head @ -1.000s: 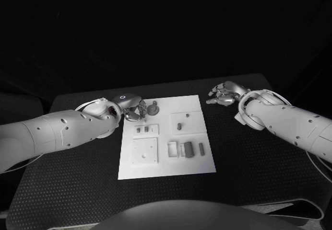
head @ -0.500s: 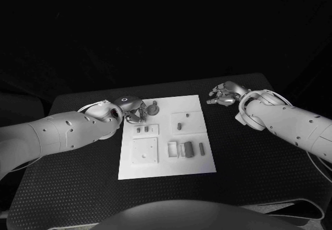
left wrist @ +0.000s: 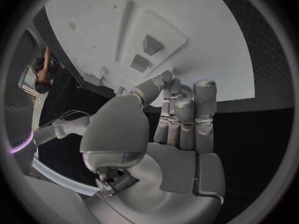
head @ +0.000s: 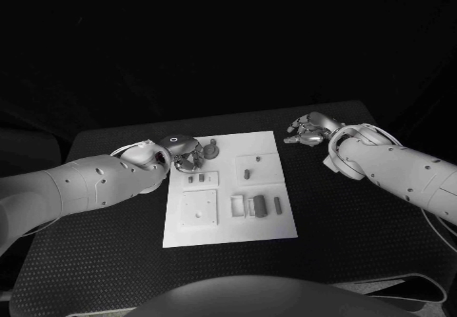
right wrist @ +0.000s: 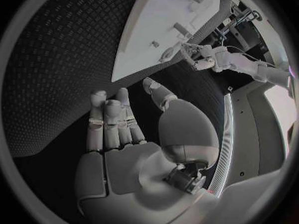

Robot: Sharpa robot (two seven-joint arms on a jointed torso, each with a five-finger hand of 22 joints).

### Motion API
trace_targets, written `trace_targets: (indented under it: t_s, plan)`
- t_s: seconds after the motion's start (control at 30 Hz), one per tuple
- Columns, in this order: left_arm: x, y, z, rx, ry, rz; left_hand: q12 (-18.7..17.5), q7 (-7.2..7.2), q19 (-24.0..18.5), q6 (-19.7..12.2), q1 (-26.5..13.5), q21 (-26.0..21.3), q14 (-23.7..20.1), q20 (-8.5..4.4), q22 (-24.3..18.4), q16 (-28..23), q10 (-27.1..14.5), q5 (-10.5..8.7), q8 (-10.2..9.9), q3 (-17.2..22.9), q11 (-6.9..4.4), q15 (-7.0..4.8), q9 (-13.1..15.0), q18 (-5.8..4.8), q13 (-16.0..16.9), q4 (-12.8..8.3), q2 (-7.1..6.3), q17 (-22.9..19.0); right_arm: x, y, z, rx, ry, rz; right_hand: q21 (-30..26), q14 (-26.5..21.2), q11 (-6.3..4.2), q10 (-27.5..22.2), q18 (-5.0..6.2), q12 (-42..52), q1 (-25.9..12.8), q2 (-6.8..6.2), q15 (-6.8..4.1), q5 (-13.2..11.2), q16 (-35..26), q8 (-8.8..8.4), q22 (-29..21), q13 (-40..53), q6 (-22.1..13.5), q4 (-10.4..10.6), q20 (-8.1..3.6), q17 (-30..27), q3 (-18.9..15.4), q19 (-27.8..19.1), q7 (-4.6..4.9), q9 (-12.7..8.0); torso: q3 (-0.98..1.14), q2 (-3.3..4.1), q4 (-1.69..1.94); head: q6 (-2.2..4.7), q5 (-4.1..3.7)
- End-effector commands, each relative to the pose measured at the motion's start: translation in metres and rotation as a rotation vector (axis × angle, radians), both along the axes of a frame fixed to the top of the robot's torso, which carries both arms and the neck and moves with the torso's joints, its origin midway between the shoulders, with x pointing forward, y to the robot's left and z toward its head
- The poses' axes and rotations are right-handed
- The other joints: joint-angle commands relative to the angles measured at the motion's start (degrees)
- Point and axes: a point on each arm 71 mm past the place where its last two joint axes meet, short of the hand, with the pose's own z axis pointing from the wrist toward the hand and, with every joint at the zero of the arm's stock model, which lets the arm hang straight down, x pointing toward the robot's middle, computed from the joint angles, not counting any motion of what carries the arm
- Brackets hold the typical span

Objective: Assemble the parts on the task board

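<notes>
Head view: a white task board lies in the middle of a black table, with small grey parts on its raised panels. The left hand hovers at the board's far left corner, beside a round part standing there; whether its fingers touch that part I cannot tell. The right hand rests just off the board's far right corner.

Left wrist view: the left hand is nearly closed and most likely grips a part, above the board. Two small blocks sit on a raised panel.

Right wrist view: the right hand is open and empty over the table mat.

To do this step well (a judgement), the left hand should probably hold steadily and squarely on one part, keeping neighbours undisturbed.
</notes>
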Motion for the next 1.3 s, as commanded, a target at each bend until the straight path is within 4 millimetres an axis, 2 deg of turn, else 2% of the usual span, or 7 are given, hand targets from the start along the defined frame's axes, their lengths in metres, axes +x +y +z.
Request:
trace_targets:
  t_s: [0.03,0.17,0.77,1.3]
  plan:
    - [-0.0003,-0.0006,-0.0006,0.011,0.005,-0.007,-0.1,0.1,-0.1,0.3,-0.1,0.3,-0.1,-0.13,1.0,-0.3,0.5,0.27,0.0,0.5,0.05,-0.18,0.1,8.63,0.1,0.0,0.1,0.0,-0.0004,0.0013,-0.0003,-0.005,0.0,0.013,-0.2,-0.4,-0.1,-0.5,0.88,0.4,-0.6,0.02,-0.12,0.0,-0.2,0.33,0.9,-0.1,0.1,0.0,-0.44,-0.1,0.0,0.1,0.47,-0.1,-0.03,0.0,0.06,0.01,-0.03]
    - [-0.0006,0.0,-0.0005,0.011,0.004,-0.007,-0.1,0.1,-0.1,0.3,-0.1,0.3,-0.1,-0.14,1.0,-0.3,0.5,0.27,0.0,0.5,0.05,-0.18,0.1,8.63,0.1,0.0,0.12,0.0,-0.0004,0.0011,-0.0003,-0.005,0.0,0.013,-0.2,-0.4,-0.1,-0.5,0.88,0.4,-0.6,0.02,-0.12,0.0,-0.2,0.33,0.9,-0.1,0.1,0.0,-0.44,-0.1,0.0,0.1,0.47,-0.1,-0.09,0.0,0.1,0.01,0.0]
    - [-0.0001,0.0036,-0.0013,0.023,0.011,0.001,-0.1,0.1,-0.1,0.3,0.0,0.3,-0.1,-0.16,1.0,-0.3,0.5,0.27,-0.1,0.5,0.05,-0.18,0.2,8.61,0.2,0.0,0.12,0.0,-0.0004,0.0006,-0.0003,-0.005,0.0,0.012,-0.2,-0.4,-0.1,-0.5,0.88,0.4,-0.6,0.02,-0.11,0.0,-0.2,0.33,0.9,-0.1,0.1,0.0,-0.44,-0.1,0.0,0.1,0.47,-0.1,-0.04,0.0,0.08,0.01,0.01]
    - [0.0002,-0.0015,-0.0026,0.028,0.022,-0.008,-0.2,0.11,-0.1,0.3,0.0,0.3,-0.1,-0.16,1.0,-0.3,0.5,0.25,-0.1,0.6,0.06,-0.17,0.2,8.58,0.2,0.0,0.15,0.0,-0.0004,0.0004,-0.0003,-0.005,0.001,0.012,-0.2,-0.4,-0.09,-0.5,0.88,0.4,-0.6,0.01,-0.11,0.0,-0.2,0.33,0.9,-0.1,0.1,0.0,-0.44,-0.1,0.0,0.1,0.48,-0.1,-0.01,-0.01,0.05,0.01,-0.1]
